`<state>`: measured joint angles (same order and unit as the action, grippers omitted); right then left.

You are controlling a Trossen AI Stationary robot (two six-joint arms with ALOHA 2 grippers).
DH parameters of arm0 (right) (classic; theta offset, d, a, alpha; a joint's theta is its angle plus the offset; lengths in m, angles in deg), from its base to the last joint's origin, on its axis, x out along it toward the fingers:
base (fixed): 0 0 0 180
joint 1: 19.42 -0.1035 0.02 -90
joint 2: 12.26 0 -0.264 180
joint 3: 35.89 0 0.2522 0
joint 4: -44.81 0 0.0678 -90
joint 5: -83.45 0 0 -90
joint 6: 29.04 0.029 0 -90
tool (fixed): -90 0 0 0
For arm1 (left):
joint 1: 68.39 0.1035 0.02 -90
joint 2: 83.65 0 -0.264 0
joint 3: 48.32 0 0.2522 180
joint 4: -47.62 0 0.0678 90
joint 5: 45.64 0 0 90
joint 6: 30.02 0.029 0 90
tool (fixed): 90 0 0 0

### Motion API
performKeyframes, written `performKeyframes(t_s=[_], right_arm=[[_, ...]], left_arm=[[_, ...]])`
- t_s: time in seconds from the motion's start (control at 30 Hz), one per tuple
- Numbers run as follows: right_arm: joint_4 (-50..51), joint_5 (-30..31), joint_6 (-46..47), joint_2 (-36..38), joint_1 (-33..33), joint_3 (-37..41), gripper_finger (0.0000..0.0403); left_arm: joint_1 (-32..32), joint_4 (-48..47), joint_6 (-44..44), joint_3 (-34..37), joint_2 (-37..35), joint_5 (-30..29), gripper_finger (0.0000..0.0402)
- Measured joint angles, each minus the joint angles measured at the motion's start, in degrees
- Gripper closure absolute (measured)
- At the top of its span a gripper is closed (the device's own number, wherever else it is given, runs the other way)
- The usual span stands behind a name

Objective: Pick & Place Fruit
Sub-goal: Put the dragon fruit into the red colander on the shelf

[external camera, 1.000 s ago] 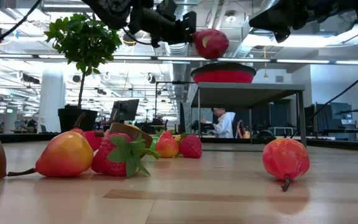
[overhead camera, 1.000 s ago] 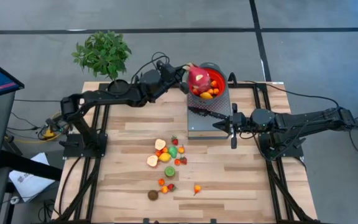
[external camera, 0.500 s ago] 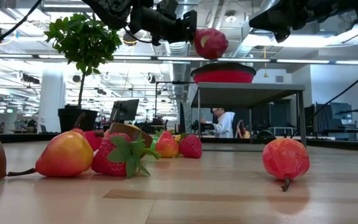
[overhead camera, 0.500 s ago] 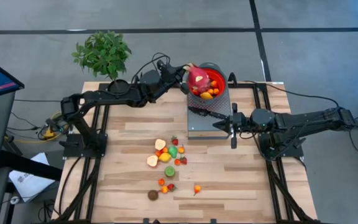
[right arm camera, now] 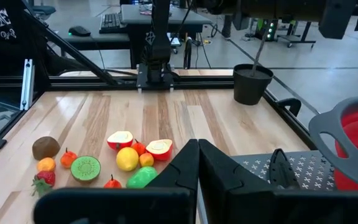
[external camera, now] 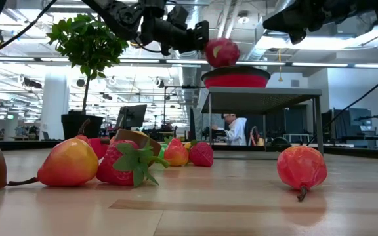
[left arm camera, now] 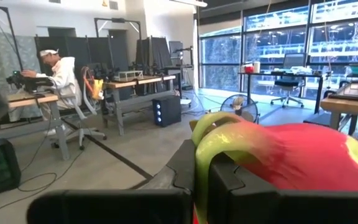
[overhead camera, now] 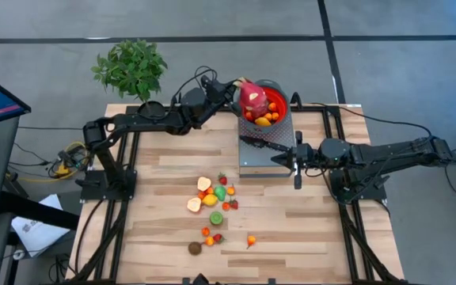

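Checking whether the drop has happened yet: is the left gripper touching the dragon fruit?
Touching. In the left wrist view the left gripper is shut on a green tip of the dragon fruit; the low view shows the fruit held just above the red bowl.

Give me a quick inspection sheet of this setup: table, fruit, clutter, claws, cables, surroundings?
Surface: wooden table, with a grey perforated stand at its far side.
Job's things: dragon fruit held over the red bowl, which sits on the stand and holds small orange fruits; a cluster of small fruits mid-table; brown fruit and a few more nearer the front.
Clutter: black-handled knife on the stand.
Claws: left claw shut on the dragon fruit; right claw shut, empty, above the stand.
Cables: black cables along the left arm.
Surroundings: potted plant; seated person at a desk.
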<state>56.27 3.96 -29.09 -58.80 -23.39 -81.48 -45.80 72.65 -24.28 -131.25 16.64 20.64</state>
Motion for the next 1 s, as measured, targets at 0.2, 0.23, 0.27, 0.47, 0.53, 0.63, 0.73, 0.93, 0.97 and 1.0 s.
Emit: performKeyframes(t_s=[0.2,0.23,0.27,0.47,0.53,0.63,0.73,0.93,0.97,1.0], right_arm=[[0.1,0.0,0.0,0.0,0.0,0.0,0.04],[0.1,0.0,0.0,0.0,0.0,0.0,0.04],[0.1,0.0,-0.1,0.0,0.0,0.0,0.04],[0.1,0.0,-0.3,0.0,0.0,0.0,0.04],[0.1,0.0,-0.4,0.0,0.0,0.0,0.04],[0.1,0.0,-0.4,0.0,0.0,0.0,0.04],[0.1,0.0,-0.4,0.0,0.0,0.0,0.04],[0.1,0.0,-0.4,0.0,0.0,0.0,0.04],[0.1,0.0,-0.4,0.0,0.0,0.0,0.04],[0.1,0.0,-0.4,0.0,0.0,0.0,0.04]], left_arm=[[0.0,-0.1,-0.1,0.0,0.0,0.0,0.0391],[0.0,-0.1,-0.2,0.0,0.0,0.0,0.0389],[-0.1,0.0,-0.2,0.0,0.0,0.0,0.0388],[0.0,0.1,-0.6,0.0,0.0,0.0,0.0368],[0.0,0.1,-0.7,0.0,0.0,0.0,0.0351],[0.0,0.2,-0.7,0.0,0.0,0.0,0.0312],[0.0,0.3,-0.7,0.0,0.0,0.1,0.0269],[0.1,2.7,-0.7,0.0,0.0,5.7,0.0203],[0.0,3.5,-0.7,0.0,0.0,6.1,0.0197],[0.0,4.1,-0.7,0.0,0.0,6.3,0.0193]])
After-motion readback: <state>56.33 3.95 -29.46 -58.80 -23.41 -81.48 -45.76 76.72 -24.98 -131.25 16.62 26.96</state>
